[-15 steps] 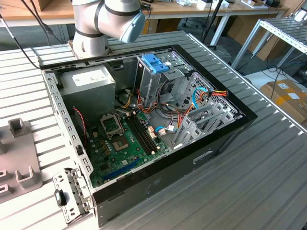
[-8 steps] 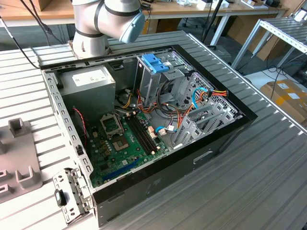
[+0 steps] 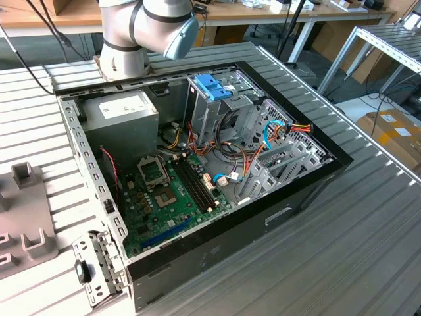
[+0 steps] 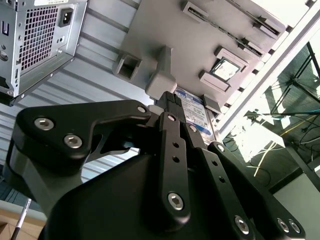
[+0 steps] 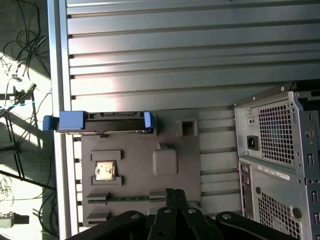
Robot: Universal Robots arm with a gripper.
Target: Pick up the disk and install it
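Note:
The disk (image 5: 102,122), a dark drive in a dark carrier with a blue tab at each end, stands on its edge at the rim of a grey fixture plate (image 5: 135,150). In the second wrist view the disk (image 4: 194,107) shows its labelled face just beyond the fingertips, partly hidden by them. My gripper (image 5: 175,193) hovers over the middle of the plate, near the disk. Its black fingers (image 4: 170,100) look pressed together with nothing between them.
An open computer case (image 3: 197,164) lies on the slatted metal table, with a drive cage carrying a light-blue bracket (image 3: 214,85). Its rear panel (image 5: 280,160) is beside the plate. A processor chip (image 5: 105,170) and raised blocks sit on the plate. The table edge (image 5: 57,100) runs past the disk.

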